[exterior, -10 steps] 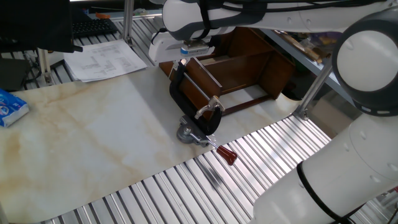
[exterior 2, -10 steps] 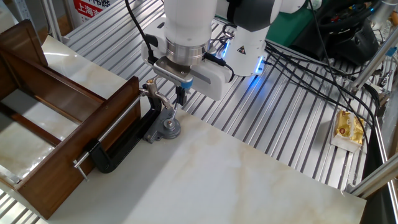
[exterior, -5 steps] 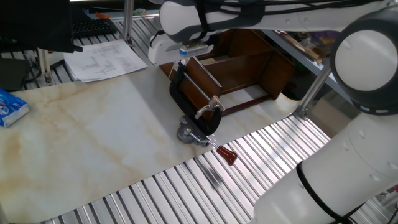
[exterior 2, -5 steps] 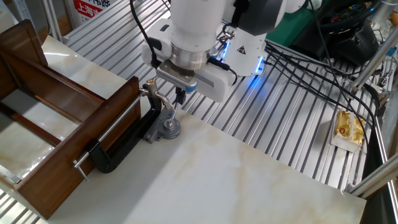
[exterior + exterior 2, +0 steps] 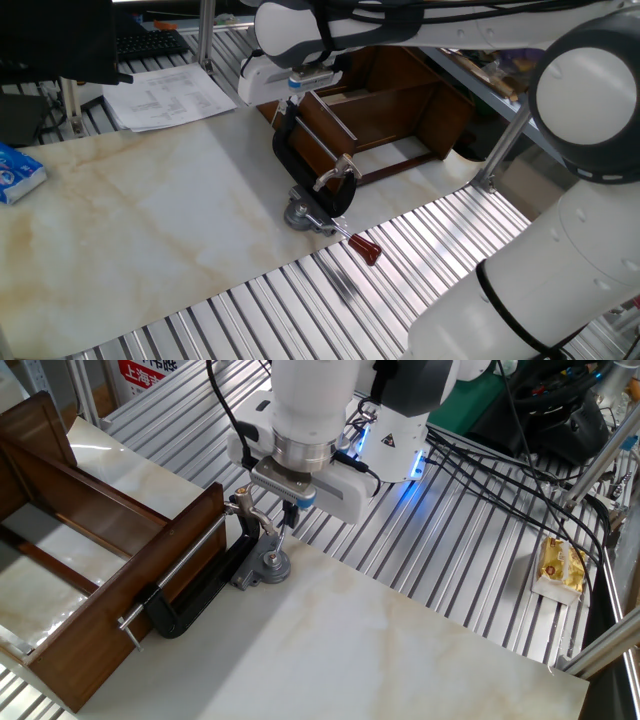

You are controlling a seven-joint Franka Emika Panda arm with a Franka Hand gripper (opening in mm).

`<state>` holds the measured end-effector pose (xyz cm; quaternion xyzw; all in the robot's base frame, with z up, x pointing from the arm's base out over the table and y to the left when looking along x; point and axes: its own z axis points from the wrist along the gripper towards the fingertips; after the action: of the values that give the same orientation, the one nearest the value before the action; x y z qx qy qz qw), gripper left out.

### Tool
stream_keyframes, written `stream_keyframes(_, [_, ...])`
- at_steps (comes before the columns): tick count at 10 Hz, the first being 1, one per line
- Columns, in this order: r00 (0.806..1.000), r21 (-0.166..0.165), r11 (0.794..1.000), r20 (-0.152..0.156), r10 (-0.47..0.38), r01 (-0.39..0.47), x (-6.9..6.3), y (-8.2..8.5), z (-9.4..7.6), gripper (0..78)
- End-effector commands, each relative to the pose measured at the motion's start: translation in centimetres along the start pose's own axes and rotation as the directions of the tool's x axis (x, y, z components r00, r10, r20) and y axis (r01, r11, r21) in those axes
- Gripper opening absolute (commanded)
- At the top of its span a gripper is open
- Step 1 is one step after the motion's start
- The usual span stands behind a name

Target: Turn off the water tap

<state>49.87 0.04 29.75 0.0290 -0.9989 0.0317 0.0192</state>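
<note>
The water tap [image 5: 335,176] sat clamped in the jaw of the black C-clamp [image 5: 300,165], against the end wall of the brown wooden box [image 5: 385,115]; in the other fixed view it showed as a small shiny fitting [image 5: 246,510] just beside the box's corner, short lever sticking out sideways. C-clamp lay flat on the marble-pattern table [image 5: 150,220] — its round grey disc [image 5: 273,568] rested at the table edge, and the red-handled rod [image 5: 365,250] ran out over the slatted aluminium surface [image 5: 420,250].

Gripper [image 5: 290,512] hung well above the tap and the disc, fingers pointing down; jaws looked shut, no gap between the pads [image 5: 304,501] — could not tell if they touched the lever; nothing visibly held.

Containers: the wooden box was open-topped, split by inner partitions; the compartments that showed held nothing visible; a thin metal rod [image 5: 170,582] ran along its end wall.

Writing: printed sheets of paper [image 5: 165,95] at the table's far corner, text too small to read; a blue-and-white packet [image 5: 18,172] at the left edge, lettering unreadable; a red-and-white sign [image 5: 145,372] with characters at the top of the other fixed view, partly cut off; a yellow packet [image 5: 560,565] lay on a tray well apart, near the black cables [image 5: 500,470].
</note>
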Motion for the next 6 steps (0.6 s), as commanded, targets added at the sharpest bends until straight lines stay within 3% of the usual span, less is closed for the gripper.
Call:
stream_keyframes(1, [1.000,-0.015,1.000,-0.008,-0.004,0.003,-0.06,-0.03,-0.09,0.0])
stream_keyframes(6, [1.000,-0.012,1.000,-0.005,-0.011,0.010,-0.06,-0.02,-0.08,0.0])
